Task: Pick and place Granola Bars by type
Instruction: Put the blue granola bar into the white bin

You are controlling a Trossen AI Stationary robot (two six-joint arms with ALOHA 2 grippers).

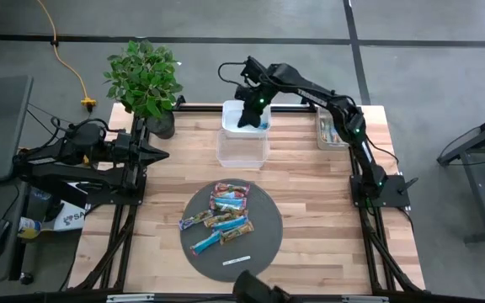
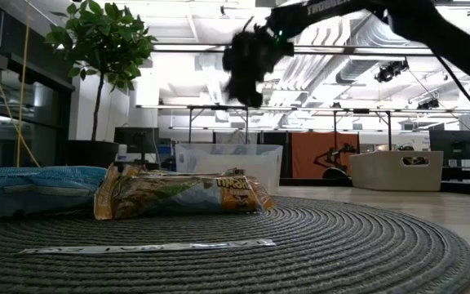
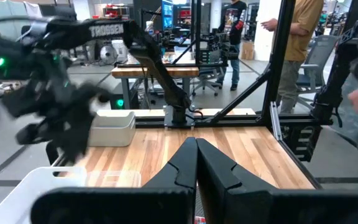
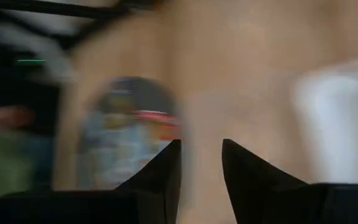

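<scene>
Two blurred: right tool over bin, bars.

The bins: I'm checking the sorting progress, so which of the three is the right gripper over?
The right gripper is over the white bin at the table's far edge; the clear bin sits nearer the mat, the third bin farther right.

Beneath the black right gripper sat a white bin; farther off, blue, red-pink and tan-and-green granola bars lay on a grey woven mat.
</scene>
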